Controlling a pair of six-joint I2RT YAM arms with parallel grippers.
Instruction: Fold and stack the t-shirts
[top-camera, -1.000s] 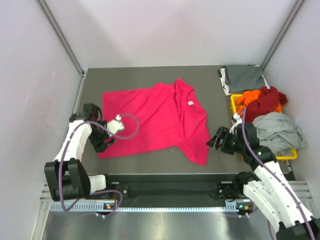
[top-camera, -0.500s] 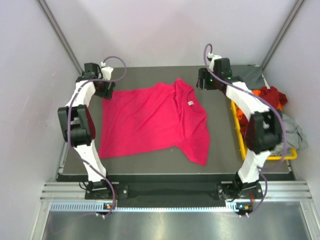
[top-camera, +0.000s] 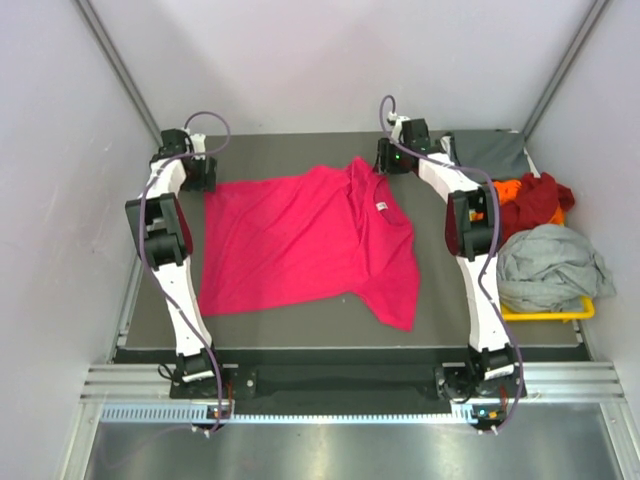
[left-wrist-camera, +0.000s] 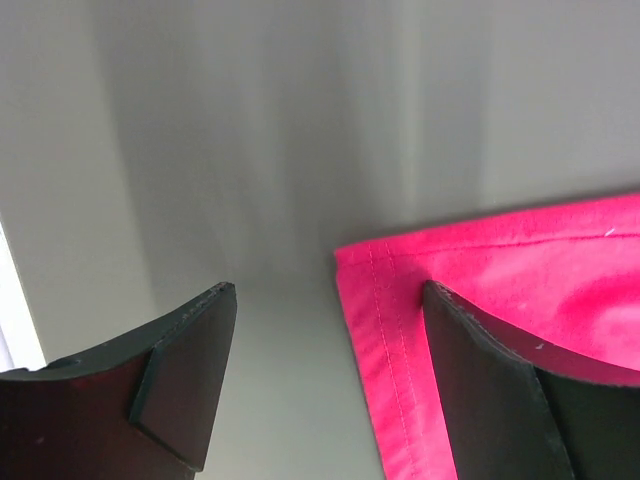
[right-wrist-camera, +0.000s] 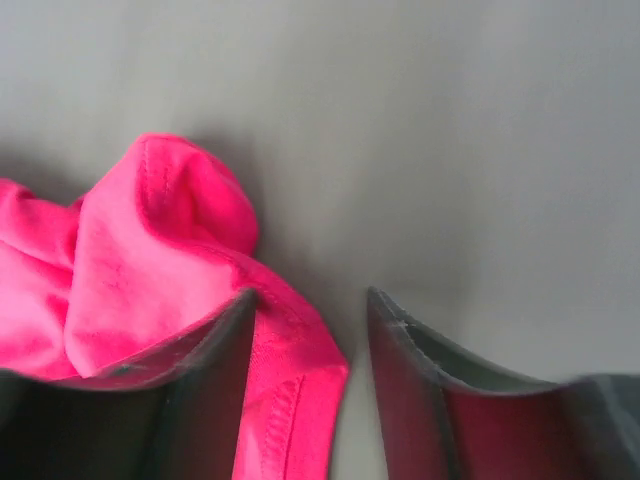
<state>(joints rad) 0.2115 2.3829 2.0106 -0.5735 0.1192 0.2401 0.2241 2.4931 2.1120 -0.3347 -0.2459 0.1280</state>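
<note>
A magenta-pink t-shirt (top-camera: 300, 240) lies spread on the dark table, its white neck label facing up. My left gripper (top-camera: 200, 180) is at the shirt's far left corner. In the left wrist view the gripper (left-wrist-camera: 328, 295) is open, with the hemmed corner (left-wrist-camera: 400, 340) lying between its fingers. My right gripper (top-camera: 387, 160) is at the shirt's far edge by the bunched sleeve. In the right wrist view it (right-wrist-camera: 311, 300) is open, with a fold of pink fabric (right-wrist-camera: 290, 390) between its fingers. A folded dark grey t-shirt (top-camera: 485, 155) lies at the back right.
A yellow bin (top-camera: 545, 313) at the right edge holds an orange shirt (top-camera: 497, 192), a dark red shirt (top-camera: 535, 200) and a light grey shirt (top-camera: 550, 265). Pale walls close in the back and both sides of the table.
Both arms swung from the near side of the shirt to its far edge. In the last half second the right gripper moved left up to the shirt's sleeve.
</note>
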